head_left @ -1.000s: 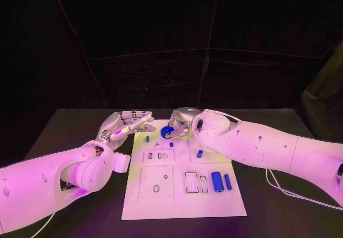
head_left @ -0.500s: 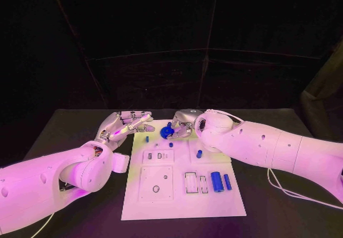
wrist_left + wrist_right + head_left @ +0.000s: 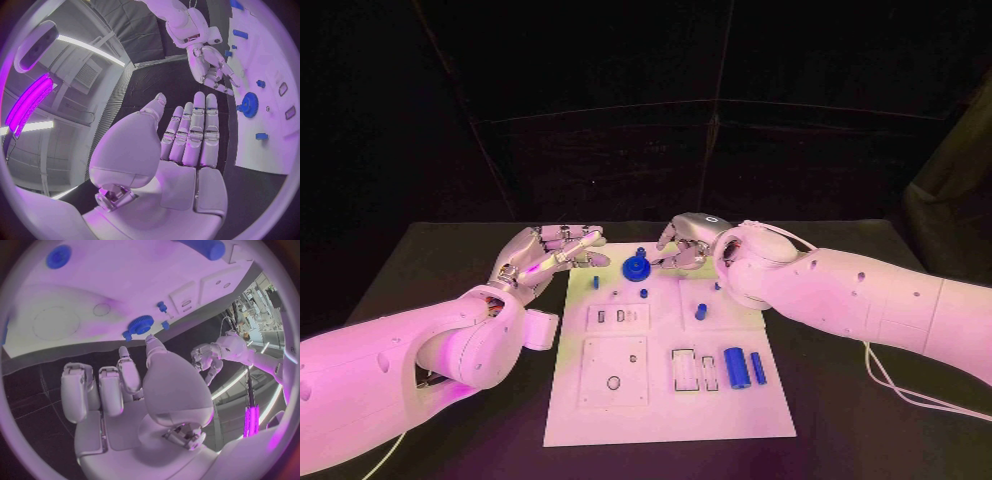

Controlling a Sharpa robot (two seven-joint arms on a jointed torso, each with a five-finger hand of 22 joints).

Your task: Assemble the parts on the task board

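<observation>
Gear seated at board top; right hand just beside, fingers apart, empty. Left hand flat, empty. Next probably: pick another part.

Left arm enters from picture's left, forearm angled up toward far end of table. Left hand hovers beside far-left corner of board, fingers straight and held close together, thumb set apart — nothing in its grasp. Right arm enters from right, bent at wrist. Right hand sits over far edge of board, fingers loosely curled, thumb extended forward — palm empty, not touching anything.
</observation>
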